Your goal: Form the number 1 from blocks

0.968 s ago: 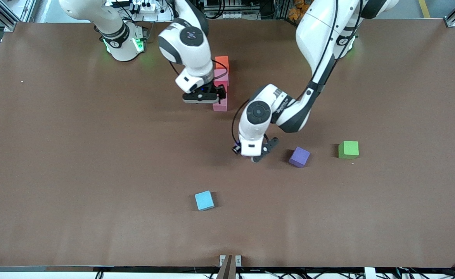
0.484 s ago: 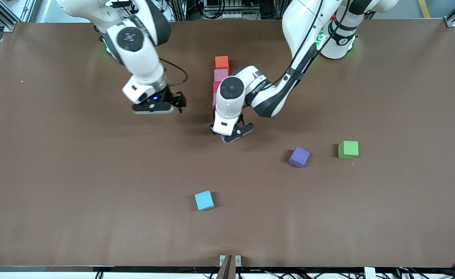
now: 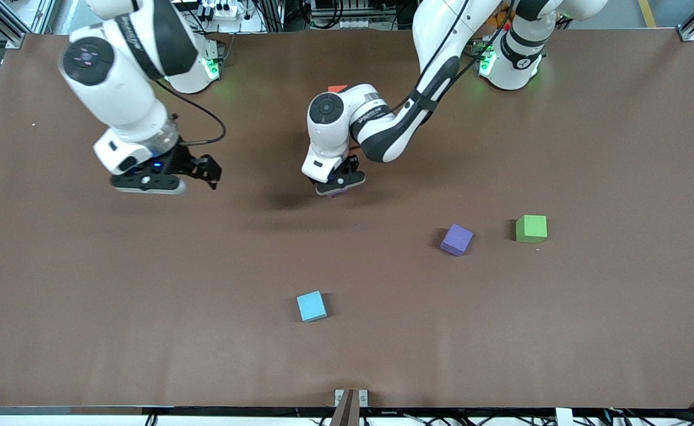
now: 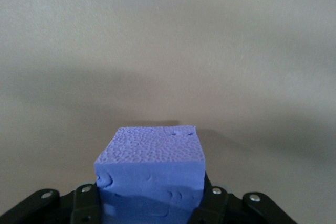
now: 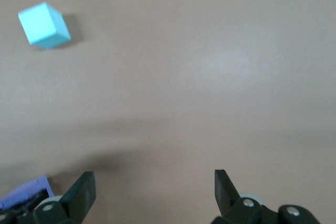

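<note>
Front view: my left gripper (image 3: pixel 339 188) over mid-bench by the orange block (image 3: pixel 337 89), hiding its load, second purple block (image 3: pixel 457 239) near green cube (image 3: pixel 531 228), my right gripper (image 3: pixel 196 173) spread, empty; left wrist view: purple block (image 4: pixel 151 174) clamped; right wrist view: blue cube (image 5: pixel 44 24).

Table (image 3: pixel 86 296) is plain matte brown, no pattern. Blocks: held cube (image 4: pixel 150 169) is purple-blue with a pebbled foam texture, barely visible in front view; second purple cube (image 3: pixel 457 239) sits loose on the table; orange cube (image 3: pixel 337 89) shows only a sliver above the left arm. Green cube (image 3: pixel 531 228) is bright green, sky-blue cube (image 3: pixel 312 306) is light cyan-blue. Both arms are white with dark grey joints. Left gripper (image 3: pixel 339 184) and right gripper (image 3: pixel 172 177) are black; a blue light shows by the right gripper, green lights glow at both arm bases.
</note>
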Tool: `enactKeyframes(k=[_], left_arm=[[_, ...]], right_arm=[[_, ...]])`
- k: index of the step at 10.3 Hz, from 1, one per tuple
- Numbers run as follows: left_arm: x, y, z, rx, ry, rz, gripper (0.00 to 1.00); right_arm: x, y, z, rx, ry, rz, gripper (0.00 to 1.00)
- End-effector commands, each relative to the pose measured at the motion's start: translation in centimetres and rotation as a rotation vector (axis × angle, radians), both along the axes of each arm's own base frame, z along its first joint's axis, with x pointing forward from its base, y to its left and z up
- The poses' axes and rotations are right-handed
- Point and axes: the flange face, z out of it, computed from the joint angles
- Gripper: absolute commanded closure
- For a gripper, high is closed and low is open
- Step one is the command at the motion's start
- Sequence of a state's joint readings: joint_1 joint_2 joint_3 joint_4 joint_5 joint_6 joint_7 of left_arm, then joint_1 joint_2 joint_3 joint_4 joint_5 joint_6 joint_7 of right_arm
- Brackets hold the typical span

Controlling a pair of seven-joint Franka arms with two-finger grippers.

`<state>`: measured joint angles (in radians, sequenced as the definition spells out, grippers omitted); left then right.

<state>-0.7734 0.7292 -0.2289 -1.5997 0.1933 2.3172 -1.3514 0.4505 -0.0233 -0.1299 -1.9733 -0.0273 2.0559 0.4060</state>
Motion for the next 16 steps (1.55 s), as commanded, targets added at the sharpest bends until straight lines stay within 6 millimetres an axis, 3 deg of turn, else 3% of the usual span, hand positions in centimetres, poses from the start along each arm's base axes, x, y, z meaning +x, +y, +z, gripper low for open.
enactKeyframes(k=[1,5,9,12,16], left_arm=[[-0.7,-0.3,-0.4,0.012,-0.009,-0.06,1.0],[-2.2,-0.7,-0.8,0.033,-0.03,-0.189,1.0],[-2.2,-0.7,-0.7,0.033,-0.032,-0.273,1.0],[-1.9,-0.6,-0.9,0.035,-0.031,-0.273,1.0],[-1.8,-0.4,-1.0,0.035,-0.029,-0.304,1.0]], right_arm=[[2.3,-3.9,3.1,-0.01,-0.037,0.018,0.0],[4.9,-9.5,9.2,-0.032,0.002,0.015,0.0],[4.5,-12.5,13.4,-0.042,0.016,0.069,0.0],[4.3,-13.8,14.3,-0.048,0.026,0.071,0.0],[4.3,-14.2,14.2,-0.045,0.031,0.077,0.0]])
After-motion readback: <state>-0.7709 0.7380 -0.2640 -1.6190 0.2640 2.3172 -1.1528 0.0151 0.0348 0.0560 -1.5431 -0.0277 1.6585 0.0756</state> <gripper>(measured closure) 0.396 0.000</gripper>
